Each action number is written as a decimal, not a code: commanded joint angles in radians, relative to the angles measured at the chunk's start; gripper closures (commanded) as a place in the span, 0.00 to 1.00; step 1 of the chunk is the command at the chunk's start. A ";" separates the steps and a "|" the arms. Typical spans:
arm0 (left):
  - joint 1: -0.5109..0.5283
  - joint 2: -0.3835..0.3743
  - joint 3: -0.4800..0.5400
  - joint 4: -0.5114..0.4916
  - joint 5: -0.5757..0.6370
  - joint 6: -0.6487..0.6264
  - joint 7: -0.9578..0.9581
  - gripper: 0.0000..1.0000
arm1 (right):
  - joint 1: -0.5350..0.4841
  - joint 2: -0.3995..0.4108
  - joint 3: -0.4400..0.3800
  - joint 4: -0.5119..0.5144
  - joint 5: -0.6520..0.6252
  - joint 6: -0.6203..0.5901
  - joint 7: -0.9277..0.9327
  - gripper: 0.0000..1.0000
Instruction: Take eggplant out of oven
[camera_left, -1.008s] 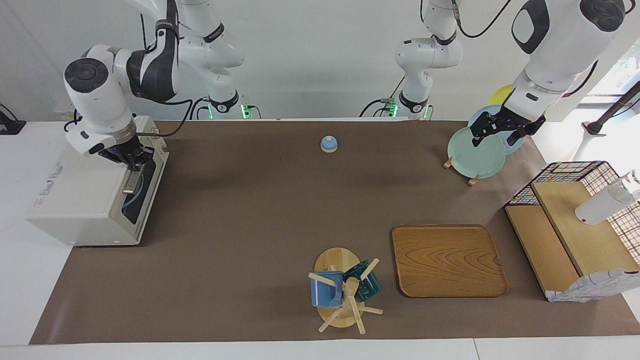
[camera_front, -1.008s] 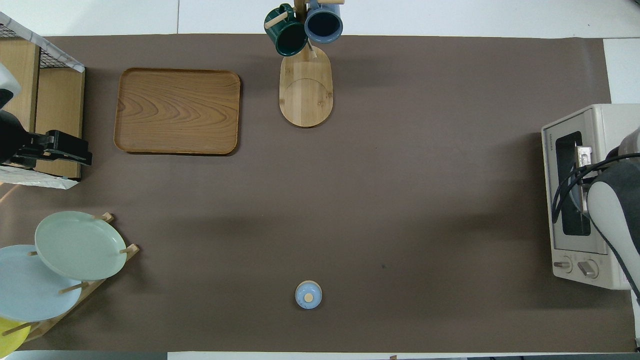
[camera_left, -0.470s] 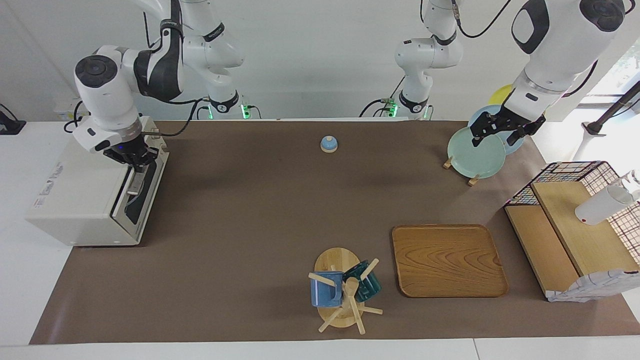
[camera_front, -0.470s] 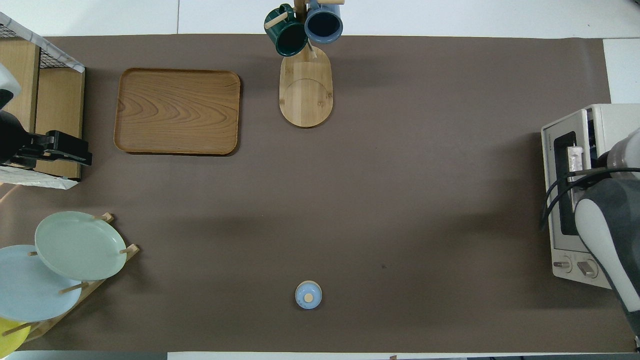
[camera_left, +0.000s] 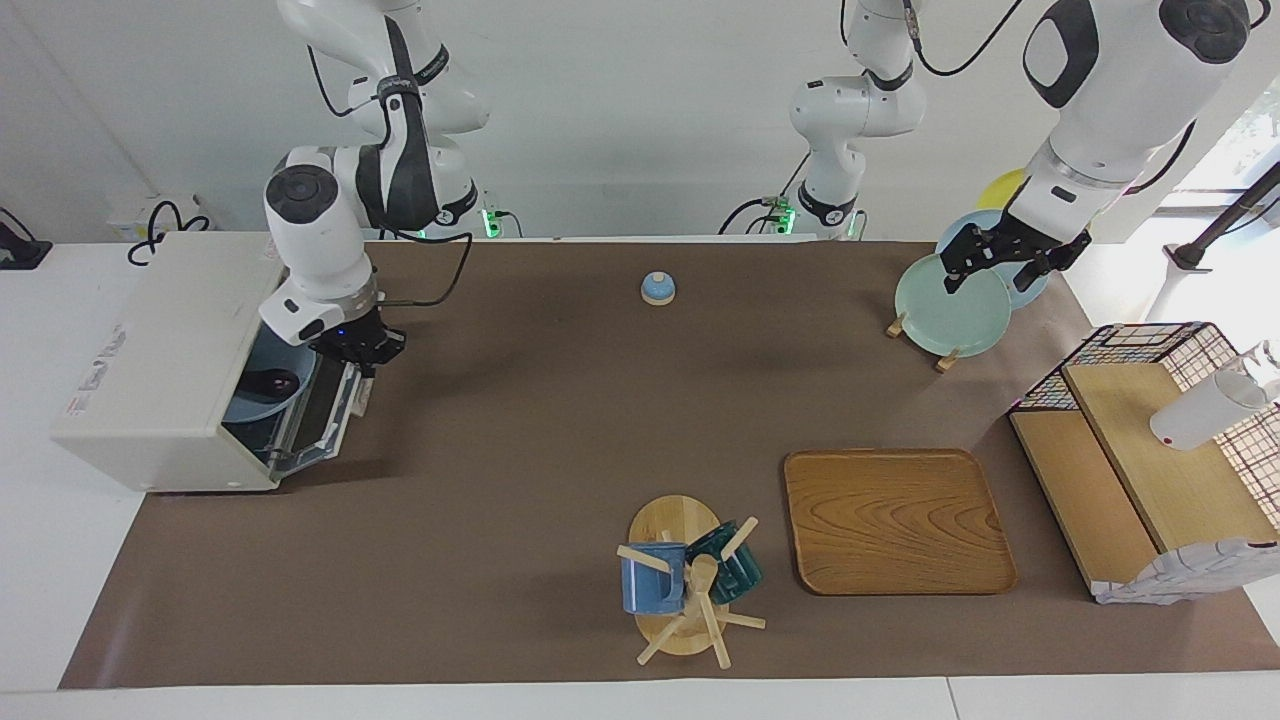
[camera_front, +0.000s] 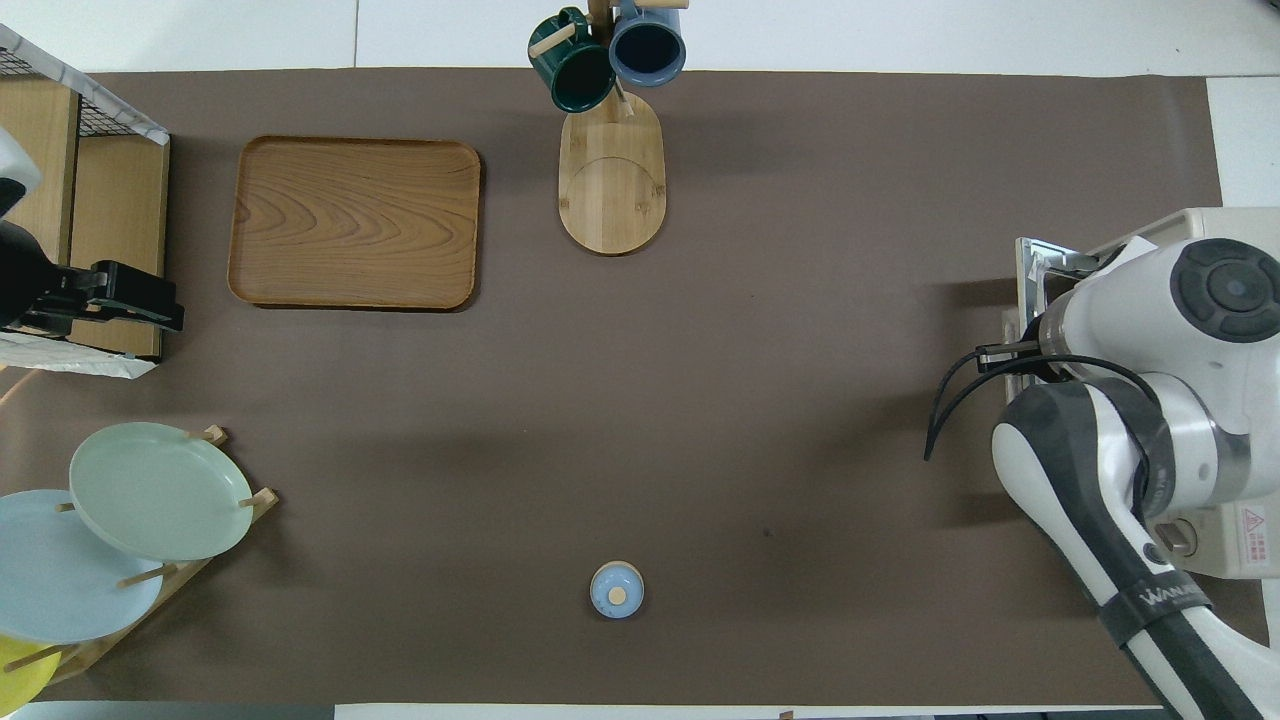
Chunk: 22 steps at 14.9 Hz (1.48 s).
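The cream-white oven (camera_left: 170, 340) stands at the right arm's end of the table, and its top shows in the overhead view (camera_front: 1225, 225). Its dark glass door (camera_left: 325, 410) hangs about half open. My right gripper (camera_left: 358, 358) is at the door's top edge, shut on its handle. Inside the oven a blue plate (camera_left: 255, 405) holds a dark shape, the eggplant (camera_left: 272, 382), only partly seen. In the overhead view my right arm hides the oven's inside. My left gripper (camera_left: 1003, 262) waits in the air by the plate rack.
A blue bell (camera_left: 657, 288) sits near the robots at mid-table. A mug tree (camera_left: 685, 580) and a wooden tray (camera_left: 897, 520) lie toward the table's front edge. A plate rack (camera_left: 950, 305) and a wire-mesh wooden shelf rack (camera_left: 1150, 460) stand at the left arm's end.
My right gripper has swung out and down from the oven's front with the handle. The door has gone from nearly shut to half open, showing the plate and eggplant. The left arm has not moved.
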<state>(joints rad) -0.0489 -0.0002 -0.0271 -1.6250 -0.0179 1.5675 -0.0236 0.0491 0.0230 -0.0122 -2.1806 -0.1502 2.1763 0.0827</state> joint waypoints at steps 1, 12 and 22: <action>0.006 -0.014 -0.007 -0.015 0.021 0.012 0.011 0.00 | -0.025 0.046 -0.019 -0.019 -0.014 0.097 0.003 1.00; 0.006 -0.014 -0.007 -0.015 0.021 0.012 0.011 0.00 | 0.021 0.106 -0.012 -0.036 0.058 0.140 0.100 1.00; 0.006 -0.014 -0.007 -0.015 0.021 0.012 0.008 0.00 | 0.064 0.049 -0.008 0.188 -0.050 -0.289 -0.077 0.48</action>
<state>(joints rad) -0.0488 -0.0002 -0.0271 -1.6250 -0.0179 1.5676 -0.0236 0.1195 0.0843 -0.0142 -2.0107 -0.1355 1.9550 0.1164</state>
